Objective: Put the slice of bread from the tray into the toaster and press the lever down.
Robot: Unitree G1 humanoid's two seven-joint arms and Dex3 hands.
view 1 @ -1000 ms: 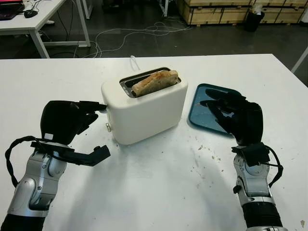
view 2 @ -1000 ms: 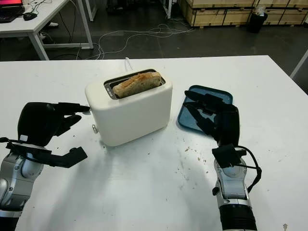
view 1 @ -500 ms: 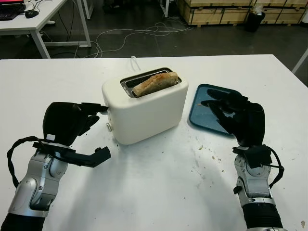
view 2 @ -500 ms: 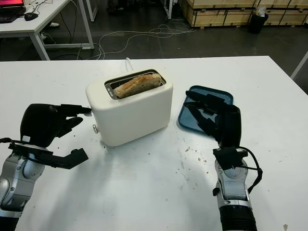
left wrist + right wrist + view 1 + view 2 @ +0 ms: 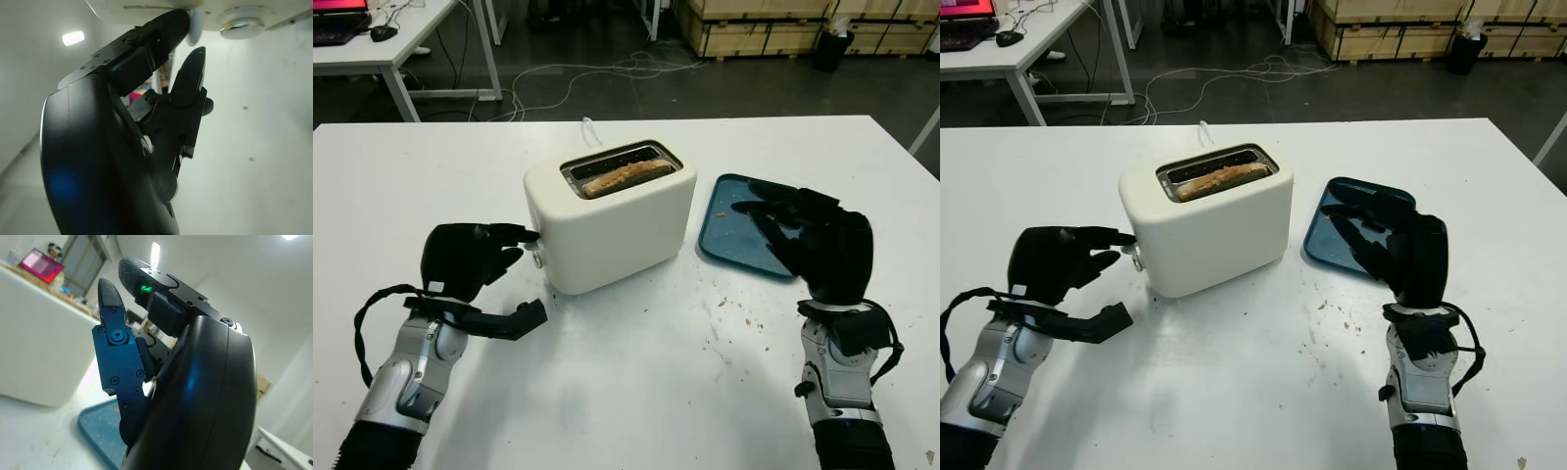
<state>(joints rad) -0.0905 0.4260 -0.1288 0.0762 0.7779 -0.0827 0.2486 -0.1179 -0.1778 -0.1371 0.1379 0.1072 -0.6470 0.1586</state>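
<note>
The white toaster (image 5: 607, 220) stands mid-table with the slice of bread (image 5: 625, 177) sunk low in its slot, only its top edge showing. My left hand (image 5: 514, 262) is just left of the toaster, open, one fingertip on the small white lever (image 5: 195, 22) on the toaster's side, above a round knob (image 5: 242, 22). The blue tray (image 5: 716, 233) lies right of the toaster with nothing on it. My right hand (image 5: 785, 221) hovers open over the tray's right part and hides it.
Crumbs (image 5: 724, 304) are scattered on the white table (image 5: 636, 392) in front of the tray. The toaster's white cable (image 5: 587, 127) runs off the far edge. Beyond the table are a floor with cables, another desk and wooden crates.
The bread has sunk from standing proud of the slot to low inside it. My left hand has moved down and in along the toaster's side with the lever. The right hand barely shifted.
</note>
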